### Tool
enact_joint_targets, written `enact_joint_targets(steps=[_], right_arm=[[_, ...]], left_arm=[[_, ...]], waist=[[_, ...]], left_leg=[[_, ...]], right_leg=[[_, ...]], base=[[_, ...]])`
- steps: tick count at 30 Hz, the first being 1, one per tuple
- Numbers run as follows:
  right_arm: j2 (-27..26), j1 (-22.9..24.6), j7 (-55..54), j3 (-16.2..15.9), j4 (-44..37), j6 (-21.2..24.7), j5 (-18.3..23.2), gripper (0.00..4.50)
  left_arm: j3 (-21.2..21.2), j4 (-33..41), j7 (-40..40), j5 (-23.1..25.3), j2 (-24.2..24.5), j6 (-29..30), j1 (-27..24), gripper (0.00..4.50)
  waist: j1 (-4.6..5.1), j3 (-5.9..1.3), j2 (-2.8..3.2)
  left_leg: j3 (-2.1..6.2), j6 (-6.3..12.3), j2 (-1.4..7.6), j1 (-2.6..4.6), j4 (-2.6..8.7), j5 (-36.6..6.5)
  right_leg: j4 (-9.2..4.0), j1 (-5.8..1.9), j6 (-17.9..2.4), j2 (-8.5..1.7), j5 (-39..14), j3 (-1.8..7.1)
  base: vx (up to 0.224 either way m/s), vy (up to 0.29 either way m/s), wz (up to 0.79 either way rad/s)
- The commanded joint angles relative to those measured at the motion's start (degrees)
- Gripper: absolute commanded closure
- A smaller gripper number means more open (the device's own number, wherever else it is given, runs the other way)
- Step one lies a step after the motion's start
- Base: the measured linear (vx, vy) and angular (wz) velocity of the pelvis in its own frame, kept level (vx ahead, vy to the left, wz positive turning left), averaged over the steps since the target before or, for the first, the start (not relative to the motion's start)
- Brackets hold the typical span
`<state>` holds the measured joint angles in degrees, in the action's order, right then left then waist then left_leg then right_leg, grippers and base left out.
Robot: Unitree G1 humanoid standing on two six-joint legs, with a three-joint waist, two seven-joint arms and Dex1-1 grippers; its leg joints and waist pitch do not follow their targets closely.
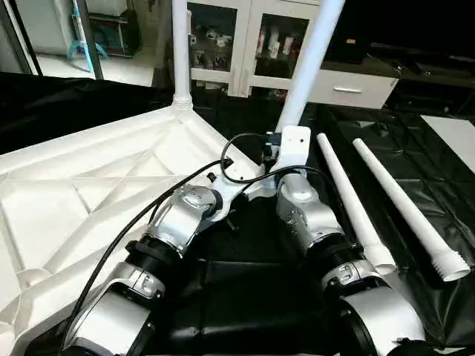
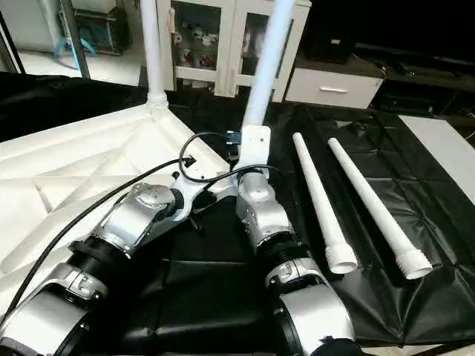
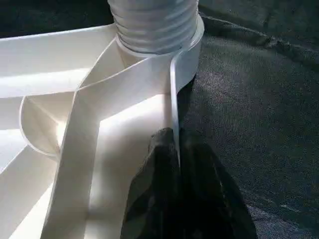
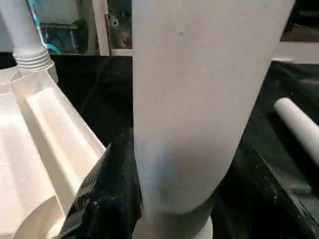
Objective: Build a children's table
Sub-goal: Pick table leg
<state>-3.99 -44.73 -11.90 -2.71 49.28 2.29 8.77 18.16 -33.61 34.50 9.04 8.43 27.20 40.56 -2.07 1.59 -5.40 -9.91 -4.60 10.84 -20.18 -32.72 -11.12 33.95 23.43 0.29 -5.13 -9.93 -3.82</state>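
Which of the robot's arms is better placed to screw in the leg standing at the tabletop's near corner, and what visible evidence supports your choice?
Probably the right. The right gripper already clasps that leg, while the left gripper is pinched shut on the tabletop's rim, steadying it.

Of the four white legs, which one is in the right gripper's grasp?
The tilted upright leg at the tabletop's near corner; the right gripper clasps it. Another leg stands ungripped at the far corner, and two lie on the black sheet.
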Motion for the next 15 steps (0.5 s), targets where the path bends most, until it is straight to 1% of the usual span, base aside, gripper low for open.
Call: enact_joint_targets(steps=[1, 2, 3, 4, 5, 6, 7, 8, 9, 10, 11, 12, 13, 14, 15], right_arm=[[3.58, 2.32, -0.21, 1.64, 3.62, 2.59, -2.0, 2.11], [3.76, 2.55, 0.76, 1.63, 2.41, 2.92, -1.68, 1.94], [3.96, 2.8, 1.56, 1.58, 1.26, 3.28, -1.46, 1.79], [4.15, 3.1, 2.41, 1.58, 0.0, 3.63, -1.15, 1.7], [4.69, 3.91, 4.31, 1.15, -2.62, 4.42, -0.86, 1.7], [4.69, 3.91, 4.31, 1.15, -2.62, 4.42, -0.86, 1.53], [4.9, 4.16, 4.74, 1.0, -3.33, 4.67, -0.87, 1.44], [5.76, 5.4, 6.5, 0.78, -6.37, 5.79, -0.5, 1.35], [6.65, 6.9, 8.3, 0.52, -9.93, 7.05, -0.1, 1.35], [6.65, 6.9, 8.3, 0.52, -9.93, 7.05, -0.1, 1.26], [7.04, 7.82, 9.67, 0.41, -12.18, 7.89, 0.28, 1.13], [7.93, 9.84, 12.31, 0.11, -16.85, 10.08, 1.37, 1.03], [8.57, 11.14, 14.44, -0.02, -19.73, 11.25, 2.41, 0.96], [8.77, 11.55, 15.11, -0.04, -20.63, 11.61, 2.75, 0.91], [9.33, 12.48, 16.98, -0.18, -22.69, 12.5, 3.63, 0.82]], left_arm=[[-0.23, 0.38, 1.32, 0.09, 0.82, -0.34, 0.7, 4.5], [-0.33, 0.34, 1.29, 0.05, 0.86, -0.44, 0.74, 4.5], [-0.42, 0.25, 1.28, 0.02, 0.92, -0.56, 0.8, 4.5], [-0.45, 0.15, 1.31, 0.04, 1.01, -0.68, 0.86, 4.5], [-0.52, -0.03, 1.38, 0.02, 1.16, -0.9, 0.92, 4.5], [-0.52, -0.03, 1.38, 0.02, 1.16, -0.9, 0.92, 4.5], [-0.53, -0.09, 1.39, 0.01, 1.19, -0.96, 0.94, 4.5], [-0.47, -0.18, 1.49, -0.09, 1.4, -1.16, 0.95, 4.5], [-0.42, -0.28, 1.59, -0.2, 1.63, -1.33, 0.97, 4.5], [-0.42, -0.28, 1.59, -0.2, 1.63, -1.33, 0.97, 4.5], [-0.38, -0.34, 1.67, -0.25, 1.77, -1.41, 0.97, 4.5], [-0.41, -0.53, 1.77, -0.29, 2.01, -1.61, 1.03, 4.5], [-0.44, -0.61, 1.93, -0.27, 2.18, -1.72, 1.08, 4.5], [-0.45, -0.64, 1.99, -0.25, 2.23, -1.75, 1.1, 4.5], [-0.5, -0.77, 2.15, -0.24, 2.35, -1.87, 1.18, 4.5]], waist=[[-0.33, -2.31, 1.15], [-0.38, -2.36, 1.16], [-0.61, -2.68, 1.22], [-0.73, -2.73, 1.17], [-1.0, -2.86, 1.1], [-1.26, -3.0, 1.0], [-1.34, -2.91, 0.97], [-1.46, -2.83, 0.99], [-1.69, -2.64, 1.11], [-1.74, -2.65, 1.2], [-1.73, -2.61, 1.04], [-1.83, -2.56, 1.08], [-1.82, -2.44, 1.18], [-1.82, -2.44, 1.18], [-1.81, -2.44, 1.32]], left_leg=[[0.74, -3.09, 1.96, 0.05, 4.72, -19.49], [0.7, -3.06, 1.97, 0.06, 4.67, -18.74], [0.47, -2.41, 1.9, -0.03, 4.36, -14.98], [0.32, -1.97, 1.84, -0.01, 4.2, -13.56], [0.21, -1.08, 1.78, -0.22, 3.92, -10.01], [0.07, -0.02, 1.7, -0.23, 3.64, -6.78], [0.01, 0.51, 1.65, -0.28, 3.62, -5.83], [-0.05, 0.9, 1.63, -0.27, 3.61, -5.42], [-0.09, 1.24, 1.72, -0.26, 3.69, -6.34], [-0.04, 1.21, 1.75, -0.24, 3.72, -6.72], [-0.03, 1.15, 1.81, -0.28, 3.76, -7.32], [0.01, 1.04, 1.83, -0.3, 3.81, -7.53], [0.09, 0.86, 1.91, -0.31, 3.88, -8.3], [0.09, 0.86, 1.91, -0.31, 3.88, -8.3], [0.18, 0.96, 1.92, -0.41, 3.94, -9.28]], right_leg=[[-4.2, -1.77, -6.69, -2.95, -15.71, 2.47], [-4.09, -1.82, -6.92, -2.93, -14.73, 2.48], [-3.47, -2.15, -8.09, -2.85, -9.28, 2.5], [-3.31, -2.22, -8.45, -2.72, -7.1, 2.49], [-2.71, -2.58, -9.25, -2.64, -2.05, 2.5], [-2.26, -2.74, -10.19, -2.62, 2.13, 2.47], [-2.21, -2.77, -10.56, -2.6, 3.06, 2.47], [-2.23, -2.79, -10.82, -2.59, 3.18, 2.46], [-2.5, -2.95, -10.8, -2.68, 1.27, 2.45], [-2.52, -3.01, -10.75, -2.72, 0.52, 2.47], [-2.63, -3.0, -10.56, -2.83, -1.16, 2.48], [-2.72, -3.06, -10.39, -2.89, -2.06, 2.47], [-2.86, -3.03, -9.87, -2.82, -3.59, 2.49], [-2.86, -3.03, -9.87, -2.82, -3.59, 2.49], [-3.05, -3.12, -9.51, -2.98, -5.26, 2.48]], base=[[0.0, 0.0, 0.0], [0.0, 0.0, 0.0], [0.0, 0.0, 0.0], [0.0, 0.0, 0.0], [0.0, 0.0, 0.0], [0.0, 0.0, 0.0], [0.0, 0.0, 0.0], [0.0, 0.0, 0.0], [0.0, 0.0, 0.0], [0.0, 0.0, 0.0], [0.0, 0.0, 0.0], [0.0, 0.0, 0.0], [0.0, 0.0, 0.0], [0.0, 0.0, 0.0], [0.0, 0.0, 0.0]])
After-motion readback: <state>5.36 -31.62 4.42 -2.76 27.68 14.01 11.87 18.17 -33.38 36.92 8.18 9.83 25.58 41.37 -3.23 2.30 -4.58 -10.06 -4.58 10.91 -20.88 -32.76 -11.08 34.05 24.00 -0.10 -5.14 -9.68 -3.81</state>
